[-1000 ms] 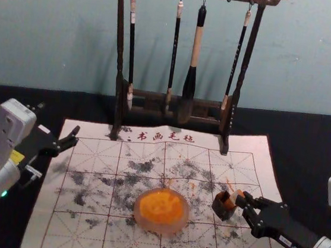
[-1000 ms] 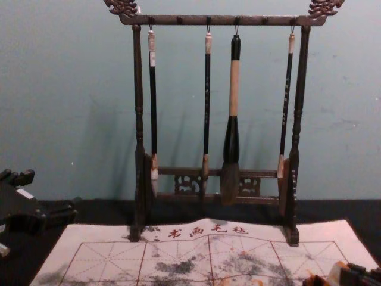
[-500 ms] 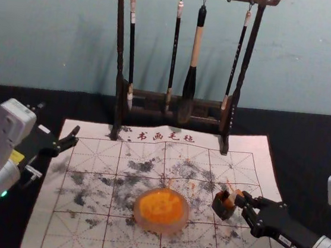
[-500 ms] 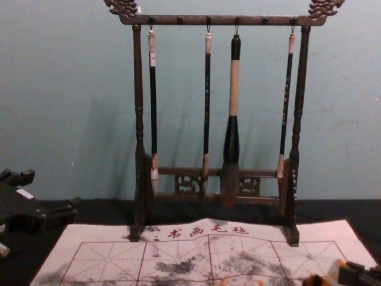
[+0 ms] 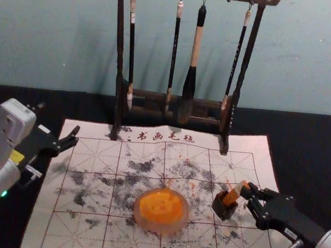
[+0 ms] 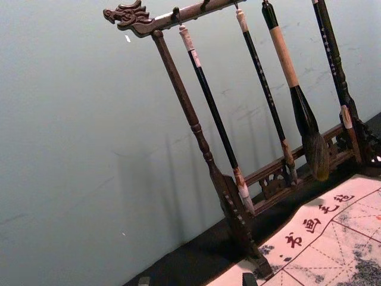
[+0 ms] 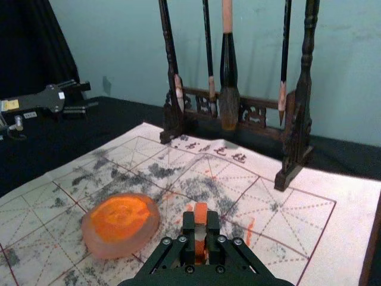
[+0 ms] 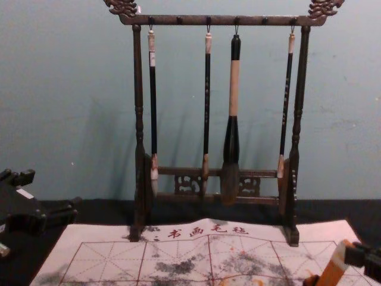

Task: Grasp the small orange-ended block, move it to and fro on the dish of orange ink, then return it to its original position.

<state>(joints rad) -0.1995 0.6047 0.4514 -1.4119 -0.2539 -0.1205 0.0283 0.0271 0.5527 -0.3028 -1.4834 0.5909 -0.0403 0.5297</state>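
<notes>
Dark worktop (image 5: 312, 147) is lying underneath. Block (image 5: 233, 195) is tilting below right claw (image 5: 247, 191), pinched near its top; likely light, stiff, slick where inked: hold high. Ink dish (image 5: 162, 208) is sitting left of that claw; left claw (image 5: 59, 118) is idling open, well apart.

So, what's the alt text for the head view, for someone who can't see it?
The right claw grips an orange-ended block, tilted, its lower end at a small dark holder, right of a dish of orange ink on a stained, gridded mat. The left claw is parked at the left; behind, four brushes hang from a wooden rack.
</notes>
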